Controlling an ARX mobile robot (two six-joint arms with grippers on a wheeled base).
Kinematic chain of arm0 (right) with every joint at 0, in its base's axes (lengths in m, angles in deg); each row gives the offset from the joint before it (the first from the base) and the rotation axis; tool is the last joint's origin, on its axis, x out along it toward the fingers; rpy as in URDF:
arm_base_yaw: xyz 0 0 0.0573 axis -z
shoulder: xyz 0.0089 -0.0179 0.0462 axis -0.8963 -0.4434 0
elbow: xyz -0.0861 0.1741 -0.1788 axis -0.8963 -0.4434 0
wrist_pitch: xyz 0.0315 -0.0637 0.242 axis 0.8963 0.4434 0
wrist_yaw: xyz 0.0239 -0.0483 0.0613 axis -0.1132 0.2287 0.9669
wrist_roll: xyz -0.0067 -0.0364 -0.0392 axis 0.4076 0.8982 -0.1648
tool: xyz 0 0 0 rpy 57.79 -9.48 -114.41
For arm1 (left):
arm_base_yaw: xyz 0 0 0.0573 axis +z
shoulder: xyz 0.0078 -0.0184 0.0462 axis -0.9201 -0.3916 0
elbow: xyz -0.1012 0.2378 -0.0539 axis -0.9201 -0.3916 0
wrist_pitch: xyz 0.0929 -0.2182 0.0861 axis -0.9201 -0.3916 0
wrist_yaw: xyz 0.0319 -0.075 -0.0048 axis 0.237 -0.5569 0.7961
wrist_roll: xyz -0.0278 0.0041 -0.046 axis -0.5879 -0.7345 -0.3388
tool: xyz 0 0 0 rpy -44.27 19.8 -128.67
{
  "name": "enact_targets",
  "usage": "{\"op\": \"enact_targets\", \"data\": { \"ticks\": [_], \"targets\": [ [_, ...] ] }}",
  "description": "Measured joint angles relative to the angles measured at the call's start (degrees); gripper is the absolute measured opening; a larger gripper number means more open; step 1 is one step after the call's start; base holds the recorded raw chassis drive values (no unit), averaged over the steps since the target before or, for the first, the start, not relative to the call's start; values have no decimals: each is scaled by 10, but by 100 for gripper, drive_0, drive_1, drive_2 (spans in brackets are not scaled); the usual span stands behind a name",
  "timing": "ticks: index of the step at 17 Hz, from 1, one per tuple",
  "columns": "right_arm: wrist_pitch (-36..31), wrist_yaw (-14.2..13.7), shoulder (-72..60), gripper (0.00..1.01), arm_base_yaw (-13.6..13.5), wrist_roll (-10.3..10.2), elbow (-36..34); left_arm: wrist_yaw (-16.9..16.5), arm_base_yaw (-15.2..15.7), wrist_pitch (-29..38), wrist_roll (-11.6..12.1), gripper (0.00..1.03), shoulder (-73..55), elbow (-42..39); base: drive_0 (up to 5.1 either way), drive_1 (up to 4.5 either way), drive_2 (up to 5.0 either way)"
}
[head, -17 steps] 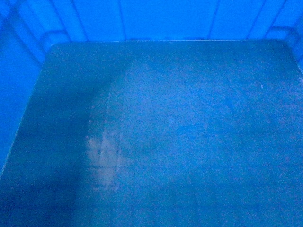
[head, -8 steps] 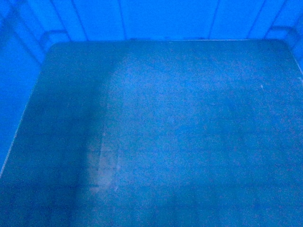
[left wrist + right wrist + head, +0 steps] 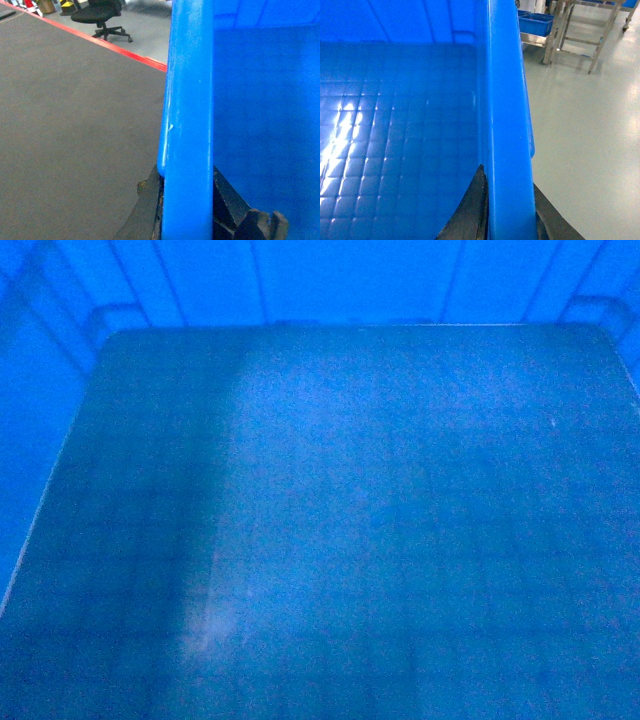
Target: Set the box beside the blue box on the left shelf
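The box [image 3: 330, 520] — a bright blue plastic crate — fills the head view: smooth ribbed walls at the top and left, and a darker floor faintly marked with a square grid. Compared with one second ago, the pale reflective patch on the floor has faded and slid lower-left; the framing is otherwise unchanged. In the left wrist view, the left gripper [image 3: 187, 200] is clamped across the thick rounded rim, dark fingers on either side, above grey carpet [image 3: 75, 130] edged by a red line [image 3: 100, 42]. The right gripper [image 3: 507, 210] likewise pinches the opposite rim — glossy gridded floor inside, pale smooth flooring [image 3: 585, 140] outside, with metal shelving [image 3: 580, 30] holding another blue bin [image 3: 535, 22] beyond.
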Motion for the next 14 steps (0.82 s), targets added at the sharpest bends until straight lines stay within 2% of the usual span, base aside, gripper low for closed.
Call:
{"op": "enact_targets", "data": {
  "ticks": [14],
  "targets": [
    [0,0,0,10,0,0,0,-1,0,0,0,16,0,0,-159,-159,-159]
  ]
}}
